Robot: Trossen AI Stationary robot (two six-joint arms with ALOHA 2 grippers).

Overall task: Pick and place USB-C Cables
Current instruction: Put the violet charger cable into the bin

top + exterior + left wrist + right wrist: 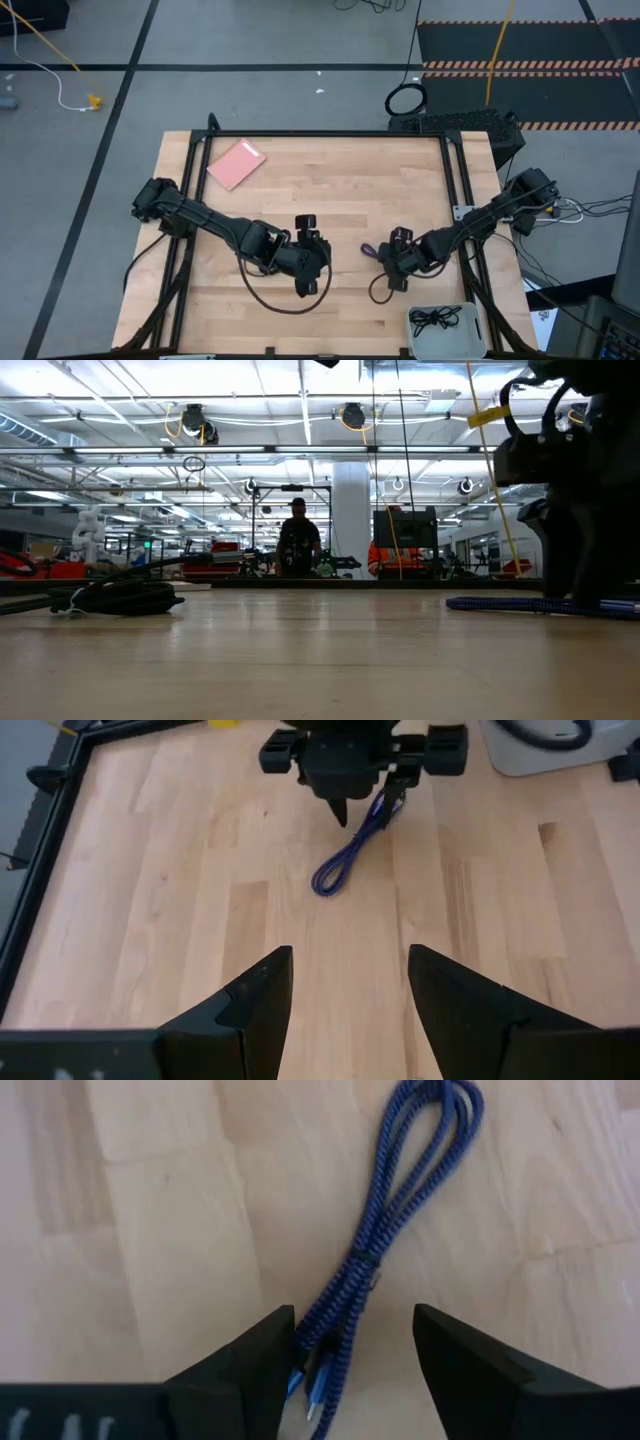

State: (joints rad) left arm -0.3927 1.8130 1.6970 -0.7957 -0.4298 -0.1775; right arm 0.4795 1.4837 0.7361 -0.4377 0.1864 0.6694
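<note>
The purple-blue USB-C cable (370, 250) lies flat on the wooden table as a long folded bundle. It also shows in the right wrist view (400, 1210), the left wrist view (350, 860) and the low view (530, 603). My right gripper (352, 1315) is open and low over the cable's plug end (318, 1380), one finger on each side; in the high view it is right of centre (392, 250). My left gripper (350, 955) is open and empty, just left of the cable (322, 252), facing it. Black cable bundles (437, 318) lie in the white tray (470, 335). My right gripper comes at the cable's plug end (318, 1380) from above with its fingers astride and across the bundle. The bundle lies on the table close against one finger (255, 1370). I cannot tell whether that finger touches it.
A pink flat card (236, 164) lies at the table's far left. The white tray stands at the near right corner. A black frame (330, 135) runs round the table. A dark wire loop (280, 300) lies near the left arm. A person (298, 540) stands in the room beyond.
</note>
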